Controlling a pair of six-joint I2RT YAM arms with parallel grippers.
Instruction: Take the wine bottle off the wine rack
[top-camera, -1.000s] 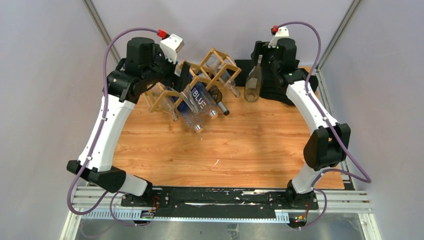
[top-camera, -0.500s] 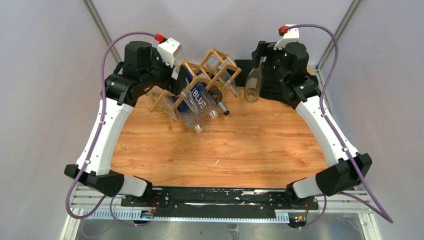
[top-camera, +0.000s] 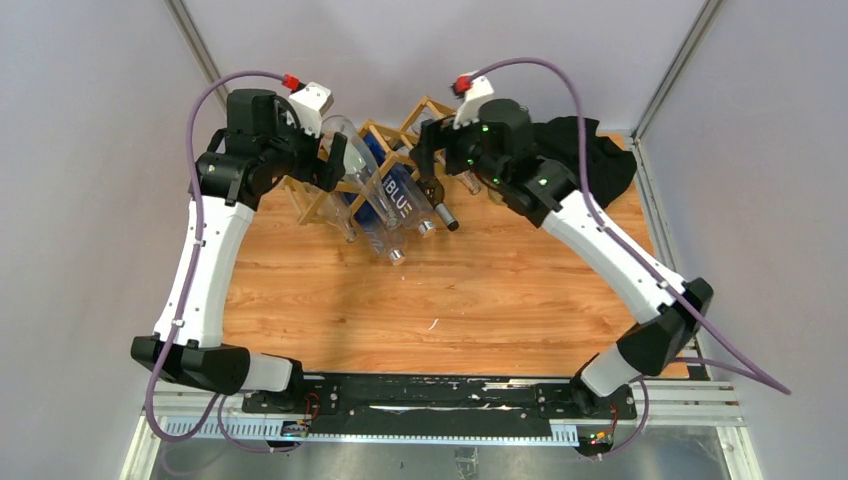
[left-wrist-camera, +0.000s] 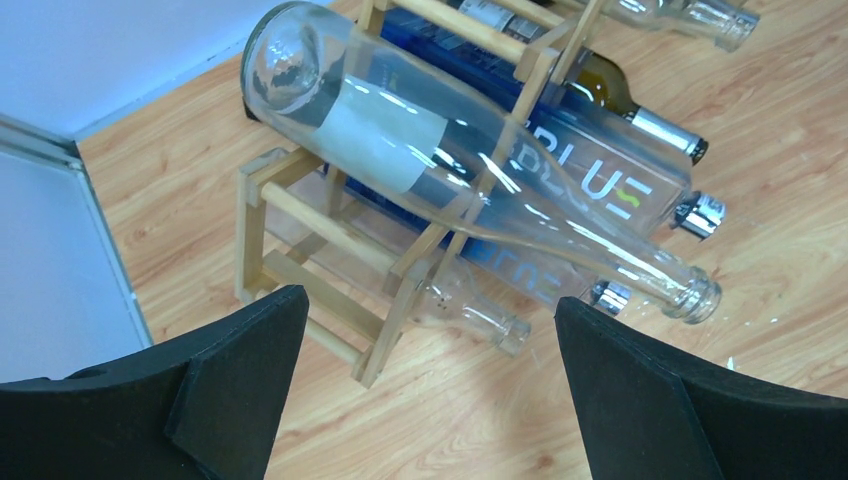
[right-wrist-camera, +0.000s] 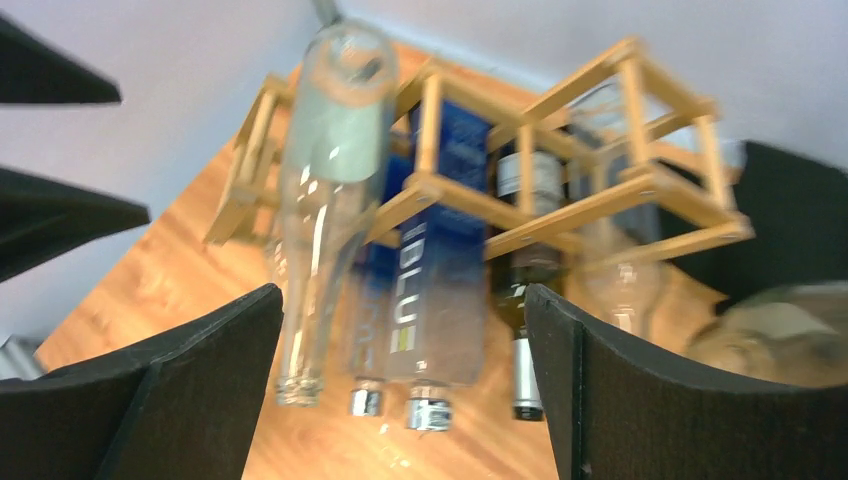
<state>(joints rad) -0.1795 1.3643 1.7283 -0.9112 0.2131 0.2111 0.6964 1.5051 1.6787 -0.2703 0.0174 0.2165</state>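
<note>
At far side of table, left of centre: wine rack, wooden diamond cells, loaded, necks pointing toward the near edge.

In it: clear bottle with pale label, blue bottle marked BLUE, dark bottle, a low clear bottle under the left cells, one more glass bottle in the right cell.

Clear bottle: lies slanted across the rack's upper left, base raised at the back, mouth low and forward. Rests on the sticks and pokes out well past the frame. Most exposed of the lot, so judged the likeliest target. No telling for sure.

left gripper: spread wide, pinching nothing. Hangs by the raised base on the rack's left, looking down the bottle's length. Probably placed there to close across the fat body. Apart from glass and wood.

right gripper: spread wide too, empty. Faces the rack from the neck side, apart from it. Probably there to brace the frame or take a neck. Cannot tell which.

Behind right arm, far right corner: black cloth. At lower right of right wrist view: blurred glass, maybe a bottle off the rack, too smeared to confirm.

Step judged: approach only, no grasp yet. Risk: light frame with loose neighbours, so a sideways tug could drag the rack or roll the blue bottle. Calls for a pull along the bottle's own axis.
</note>
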